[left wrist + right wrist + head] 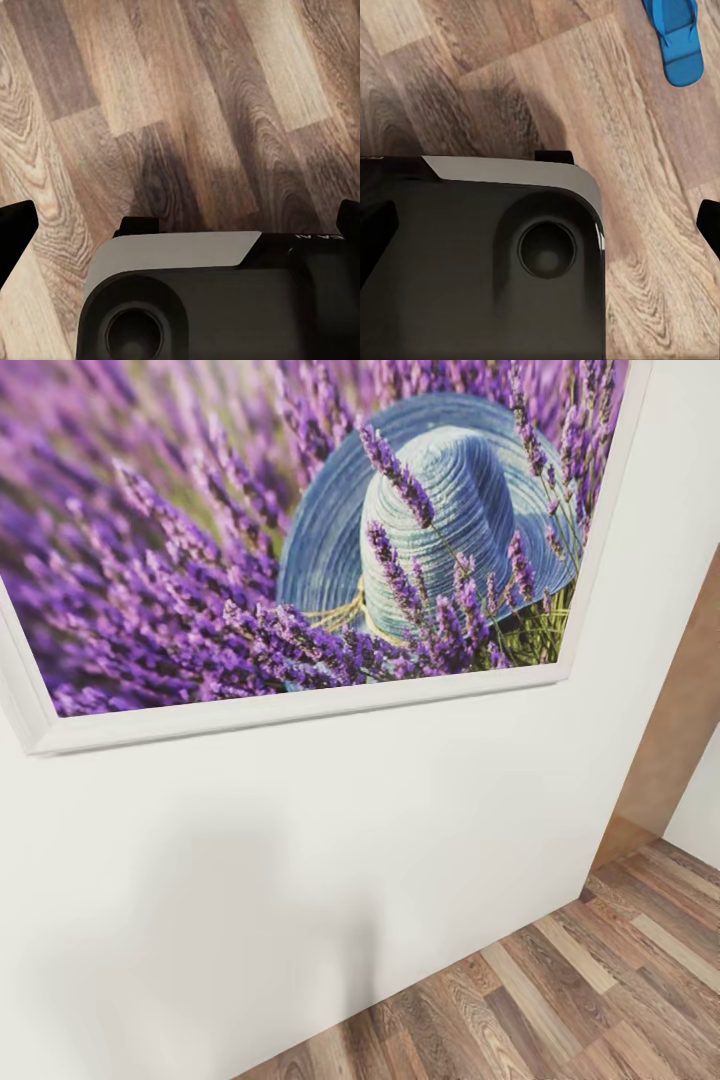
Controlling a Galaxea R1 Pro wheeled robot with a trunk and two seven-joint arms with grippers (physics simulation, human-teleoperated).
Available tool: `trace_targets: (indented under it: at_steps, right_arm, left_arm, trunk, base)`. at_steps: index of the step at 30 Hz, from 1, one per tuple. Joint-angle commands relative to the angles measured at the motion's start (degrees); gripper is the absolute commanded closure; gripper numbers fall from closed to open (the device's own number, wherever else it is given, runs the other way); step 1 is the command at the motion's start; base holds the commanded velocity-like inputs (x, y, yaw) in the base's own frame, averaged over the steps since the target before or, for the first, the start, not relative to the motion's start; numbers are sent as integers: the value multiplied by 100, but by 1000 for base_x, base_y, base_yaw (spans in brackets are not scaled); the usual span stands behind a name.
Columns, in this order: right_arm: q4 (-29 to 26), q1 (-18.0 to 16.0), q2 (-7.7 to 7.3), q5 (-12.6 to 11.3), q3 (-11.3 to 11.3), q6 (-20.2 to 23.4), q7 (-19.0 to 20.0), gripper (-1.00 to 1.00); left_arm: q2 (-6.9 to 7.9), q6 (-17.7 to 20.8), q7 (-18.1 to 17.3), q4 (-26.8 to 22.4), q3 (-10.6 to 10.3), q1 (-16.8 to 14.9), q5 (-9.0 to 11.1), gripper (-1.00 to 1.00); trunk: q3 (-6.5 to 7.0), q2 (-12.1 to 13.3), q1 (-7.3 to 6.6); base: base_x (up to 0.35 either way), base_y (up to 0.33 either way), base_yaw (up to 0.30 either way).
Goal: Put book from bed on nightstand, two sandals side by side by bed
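Blue sandal (pixel 677 41) lies flat on the wood-plank floor (pixel 607 120) beyond the robot's dark base (pixel 480 255) in the right wrist view. Head view faces a white wall (pixel 420 810) bearing a lavender picture (pixel 290 520). Both grippers are open.

Floor (pixel 600 980): wood planks, brown, strong grain, low sheen.
Wall (pixel 400 840): smooth matt white paint.
Picture frame (pixel 300 705): smooth white.
Picture (pixel 200 510): printed lavender and woven straw hat.
Sandal (pixel 679 37): bright blue, smooth, rubbery-looking.
Robot base (pixel 480 262): black plastic, slightly glossy, with a pale grey panel.
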Motion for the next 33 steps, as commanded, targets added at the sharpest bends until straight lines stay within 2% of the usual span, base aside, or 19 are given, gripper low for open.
trace_targets:
  at_steps: [1, 17, 33]
  right_arm:
    - [0, -1, 1, -6, 12, -14, -13, -100]
    - [0, -1, 0, -6, 12, -14, -12, -100]
    - [0, -1, 0, -6, 12, -14, -12, -100]
  left_arm:
    - [-1, -6, 0, -9, 3, 3, 17, -100]
    - [-1, -6, 0, -9, 3, 3, 14, -100]
    - [-1, -6, 0, -9, 3, 3, 16, -100]
  trunk:
    - [-4, -2, 0]
    - [-4, -2, 0]
    - [-4, -2, 0]
  base:
    - [0, 0, -19]
    - [0, 0, -9]
    - [0, 0, -263]
